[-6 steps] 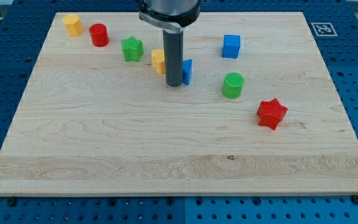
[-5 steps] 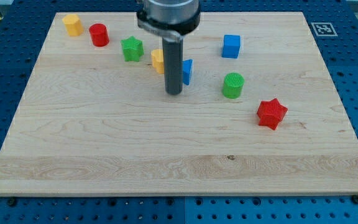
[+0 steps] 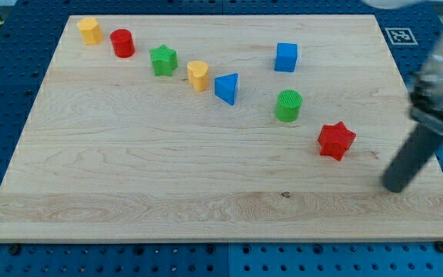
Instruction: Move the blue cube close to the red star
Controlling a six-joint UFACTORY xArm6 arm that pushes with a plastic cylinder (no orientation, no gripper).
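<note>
Counting eight blocks, including one blue cube (image 3: 286,57) and one red star (image 3: 335,141), my tip (image 3: 395,186) touched none, jawless, right of the star.

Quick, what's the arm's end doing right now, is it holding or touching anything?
My tip: no gripper, holds nothing, touches no block. It sits at the view's lower right, right of and below the red star, far from the blue cube.

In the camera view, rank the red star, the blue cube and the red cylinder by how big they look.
1. red star, clearly largest, though it also sits nearest the view's bottom.
2. blue cube and red cylinder look about alike; I won't rank them.
</note>
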